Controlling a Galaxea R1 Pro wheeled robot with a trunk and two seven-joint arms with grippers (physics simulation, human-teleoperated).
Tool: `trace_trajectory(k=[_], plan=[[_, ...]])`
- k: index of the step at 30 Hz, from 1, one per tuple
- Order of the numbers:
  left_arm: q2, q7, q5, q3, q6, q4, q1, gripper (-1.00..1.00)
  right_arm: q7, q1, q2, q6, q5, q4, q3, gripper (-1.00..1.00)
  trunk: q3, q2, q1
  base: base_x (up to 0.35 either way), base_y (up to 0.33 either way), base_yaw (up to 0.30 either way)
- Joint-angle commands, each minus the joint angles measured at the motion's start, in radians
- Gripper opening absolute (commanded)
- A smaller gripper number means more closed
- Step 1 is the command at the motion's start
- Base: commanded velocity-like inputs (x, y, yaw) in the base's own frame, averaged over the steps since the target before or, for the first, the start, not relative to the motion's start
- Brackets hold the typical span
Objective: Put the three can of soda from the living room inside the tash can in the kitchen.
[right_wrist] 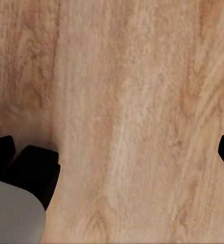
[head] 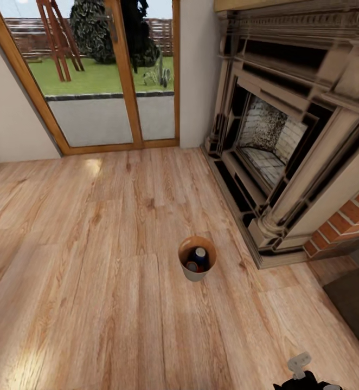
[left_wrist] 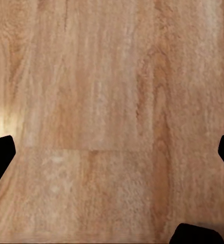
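Note:
The tash can (head: 186, 271), a small round grey bin with an orange-brown inside, stands on the light wood floor in front of the fireplace in the head view. Inside it I make out two cans of soda: a blue can (head: 200, 257) with a silver top and an orange can (head: 192, 266) beside it. In the left wrist view my left gripper (left_wrist: 112, 152) is open, its dark fingertips (left_wrist: 0, 157) wide apart over bare floorboards. My right gripper (right_wrist: 112, 152) is likewise open above the floor, holding nothing.
A carved fireplace (head: 288, 141) with a brick chimney side (head: 347, 216) fills the right. Wood-framed glass doors (head: 109, 76) stand at the back, with white wall beside them. A dark low shape (head: 356, 309) lies at the right edge. Part of my arm (head: 301, 371) shows at the bottom.

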Motion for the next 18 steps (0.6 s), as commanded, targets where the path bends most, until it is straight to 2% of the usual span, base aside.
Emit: trace_trajectory(k=[1,7,13,18], plan=[[-0.007,0.007,0.0,0.0,-0.002,0.005,0.0,1.0,-0.011,0.0,-0.001,-0.024,0.0,0.015,-0.003,1.0,0.003,0.007,-0.004,0.0,0.0,0.0],[-0.043,0.029,0.0,-0.001,-0.008,0.022,0.002,1.0,-0.086,0.001,0.001,-0.108,0.0,0.085,-0.01,1.0,0.022,0.049,-0.027,0.0,0.0,0.0],[-0.053,0.061,-0.001,-0.002,-0.01,0.025,0.002,1.0,-0.106,0.002,0.001,-0.124,-0.001,0.103,-0.012,1.0,0.041,0.091,-0.05,0.0,0.0,0.0],[-0.06,0.09,-0.002,-0.016,-0.01,0.026,0.003,1.0,-0.112,0.009,0.004,-0.13,-0.001,0.133,-0.013,1.0,0.057,0.126,-0.069,0.0,0.0,0.0]])
